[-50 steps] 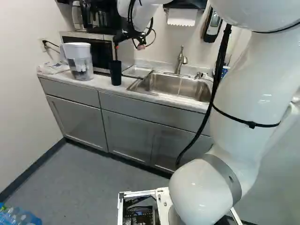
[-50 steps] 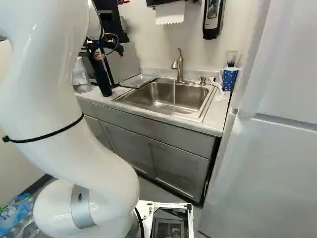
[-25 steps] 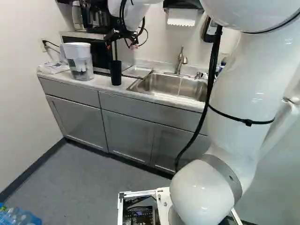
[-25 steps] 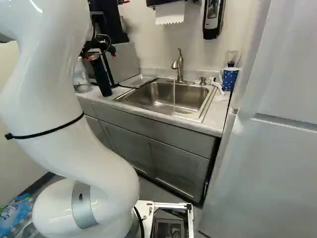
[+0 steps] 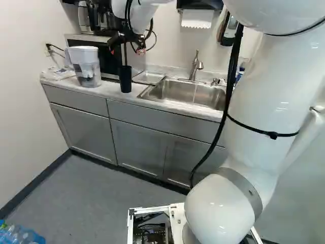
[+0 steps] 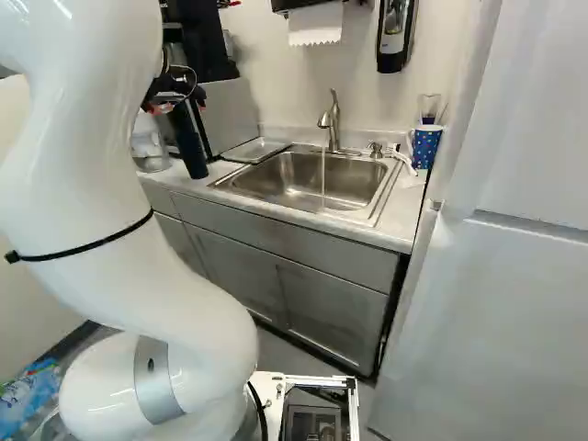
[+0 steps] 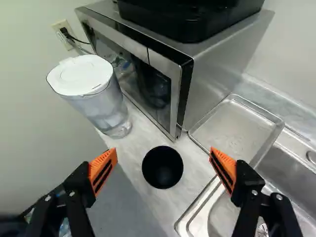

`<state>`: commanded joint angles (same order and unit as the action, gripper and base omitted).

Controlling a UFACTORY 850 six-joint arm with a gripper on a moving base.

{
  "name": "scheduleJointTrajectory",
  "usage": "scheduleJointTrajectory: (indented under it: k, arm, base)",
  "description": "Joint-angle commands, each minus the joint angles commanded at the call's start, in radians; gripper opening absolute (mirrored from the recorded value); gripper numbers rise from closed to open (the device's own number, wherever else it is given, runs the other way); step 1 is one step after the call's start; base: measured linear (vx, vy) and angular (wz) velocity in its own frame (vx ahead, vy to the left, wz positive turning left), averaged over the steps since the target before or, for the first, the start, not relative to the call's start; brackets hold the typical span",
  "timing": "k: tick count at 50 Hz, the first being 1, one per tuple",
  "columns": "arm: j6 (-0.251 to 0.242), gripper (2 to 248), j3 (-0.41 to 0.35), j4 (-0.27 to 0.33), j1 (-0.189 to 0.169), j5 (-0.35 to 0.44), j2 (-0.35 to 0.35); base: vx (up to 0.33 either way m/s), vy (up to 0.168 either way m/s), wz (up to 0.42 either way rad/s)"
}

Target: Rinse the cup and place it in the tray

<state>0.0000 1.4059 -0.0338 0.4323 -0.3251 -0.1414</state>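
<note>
My arm (image 5: 269, 101) has swung away from the sink (image 6: 294, 179) over the last second, further to the left in both base views, and then nearly settled; the base has held its place. The cup (image 7: 162, 167) hasn't shifted on the table (image 5: 107, 89), so what has changed is my aim, and the job is still at the reaching step.

My fingers (image 7: 103, 169) are spread wide and hold nothing. In the wrist view the black cup lies ahead of them, centred in the gap, with neither pad on it. It stands upright near the table's front edge, between the pitcher (image 7: 96, 96) and the sink's near rim, just off the front corner of the microwave (image 7: 168, 89). The tray (image 7: 237, 129) sits by the sink's back corner, on the microwave's side.

Water (image 6: 322, 175) is already falling from the faucet (image 6: 332, 119), as it was a second ago, so I judge only the carrying, rinsing and placing remain once I have the cup.

Next I'd go straight along my present line until the pads flank its wall, then close evenly. An off-centre approach could catch the rim and tip it over the front edge, and a loose grip might slip once the wall is wet.
</note>
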Motion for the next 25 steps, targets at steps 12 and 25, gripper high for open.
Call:
scheduleJointTrajectory:
  k: [12, 25]
  arm:
    - [0.0, 247, -0.013, 0.0, 0.0, 0.008, -0.012]
    - [0.0, 247, -0.026, 0.0, 0.0, 0.026, -0.027]
  base:
    - [0.0, 0.0, 0.0]
    - [0.0, 0.0, 0.0]
